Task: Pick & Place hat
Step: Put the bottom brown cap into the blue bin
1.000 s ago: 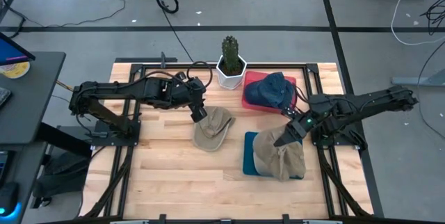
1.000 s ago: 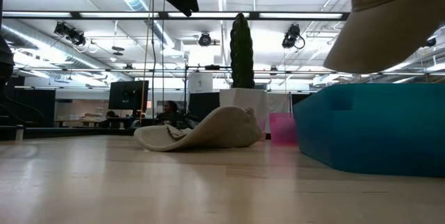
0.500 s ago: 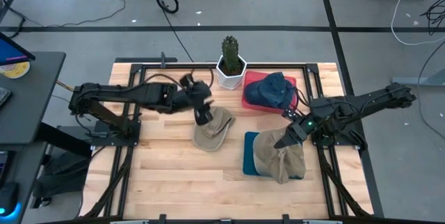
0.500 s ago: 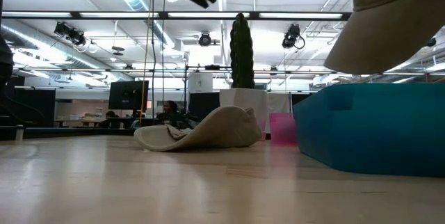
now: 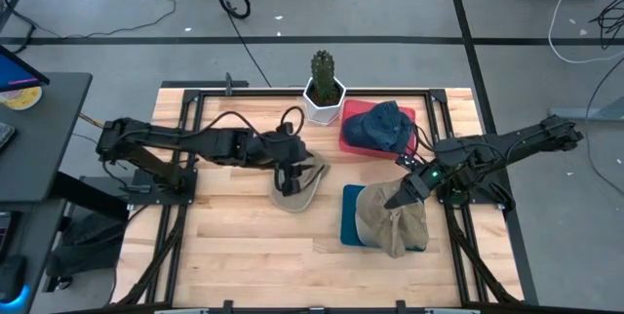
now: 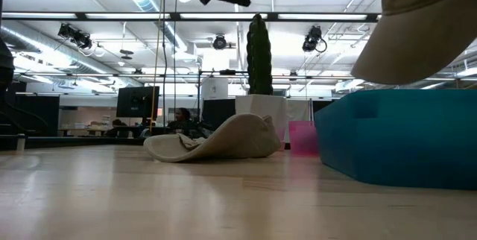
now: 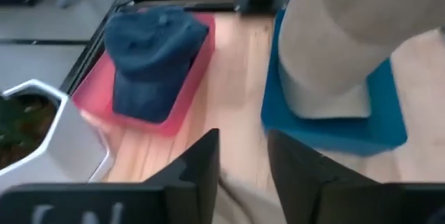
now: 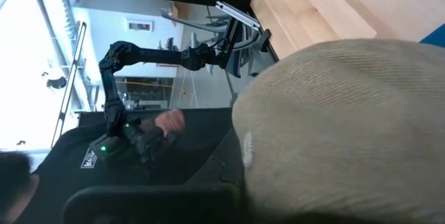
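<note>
Seen overhead, blue cap on red tray.

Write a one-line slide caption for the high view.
Left gripper over a tan hat; right gripper holds another tan hat above the teal box.

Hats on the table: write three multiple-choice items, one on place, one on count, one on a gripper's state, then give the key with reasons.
1. Where does the blue cap lie?
A. On the pink box
B. On the teal box
C. On the bare table

2. How many hats show in the high view?
A. Two
B. Three
C. Five

3. What is the right gripper doing?
A. Hanging open over the cactus pot
B. Shut on the tan hat above the teal box
C. Resting on the floor

Key: 1 A, the cap sits on the pink box. 2 B, blue cap, tan hat, and a beige hat under the left gripper. 3 B, its fingers pinch the hat's fabric.
</note>
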